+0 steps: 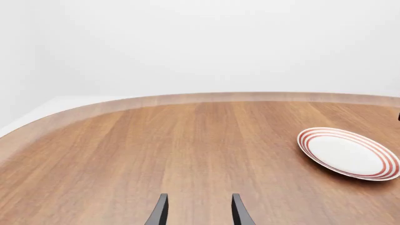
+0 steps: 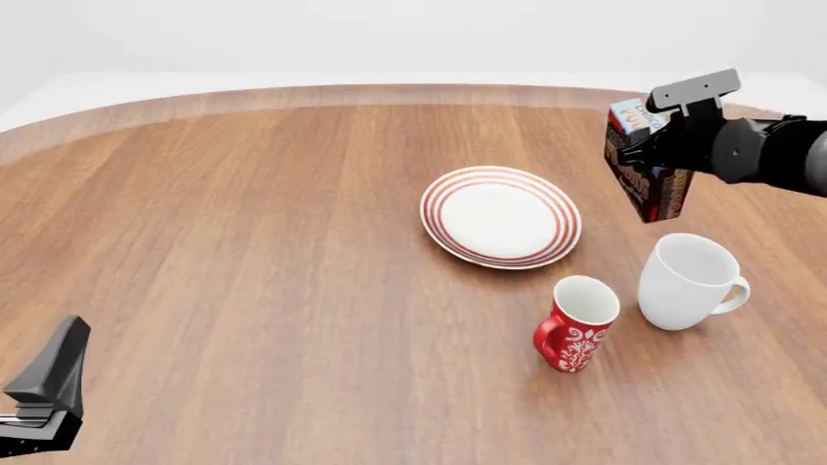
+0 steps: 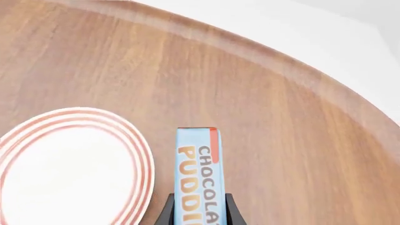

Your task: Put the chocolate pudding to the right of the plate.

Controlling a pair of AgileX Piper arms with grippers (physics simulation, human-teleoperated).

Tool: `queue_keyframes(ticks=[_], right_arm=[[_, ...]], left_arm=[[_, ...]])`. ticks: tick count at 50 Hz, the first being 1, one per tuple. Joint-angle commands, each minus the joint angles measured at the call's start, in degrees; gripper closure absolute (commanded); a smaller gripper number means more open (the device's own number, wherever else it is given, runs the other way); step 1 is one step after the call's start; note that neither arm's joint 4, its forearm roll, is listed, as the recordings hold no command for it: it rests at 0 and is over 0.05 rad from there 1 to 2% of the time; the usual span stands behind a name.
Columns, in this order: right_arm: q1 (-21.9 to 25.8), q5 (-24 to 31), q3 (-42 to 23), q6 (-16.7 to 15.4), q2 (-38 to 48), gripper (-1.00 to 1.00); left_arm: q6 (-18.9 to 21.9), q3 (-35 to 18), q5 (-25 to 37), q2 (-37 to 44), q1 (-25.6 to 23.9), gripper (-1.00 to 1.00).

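One carton in play: chocolate pudding (image 2: 642, 160) clamped in right gripper (image 3: 196, 208), aloft right of plate (image 2: 501, 216). Lower straight, w/o tilt, clear of white mug (image 2: 688, 281). Left gripper (image 1: 198, 211) apart, idle.

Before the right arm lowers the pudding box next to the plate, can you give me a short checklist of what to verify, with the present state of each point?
1. Grip: the right gripper is closed on the chocolate pudding, fingers on both sides. Ok.
2. Position: the pudding is to the right of the plate, not over it. Ok.
3. Height: in the front view the pudding appears raised above the table. How far cannot be told.
4. Landing spot: bare wood shows right of the plate; the white mug and the red mug stand nearer the camera. Probably ok.
5. The left gripper is open, holds nothing and is far away. Ok.
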Motion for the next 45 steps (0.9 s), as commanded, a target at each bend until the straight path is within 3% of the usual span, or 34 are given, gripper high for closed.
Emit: queue_keyframes(ticks=[1,45], right_arm=[[-1.5,-1.8,0.1,0.8,2.7,1.00],[-1.3,-5.5,0.0,1.0,7.8,1.00]], left_arm=[[0.0,0.0,0.0,0.0,0.0,-1.00],[0.0,0.0,0.0,0.0,0.0,-1.00]])
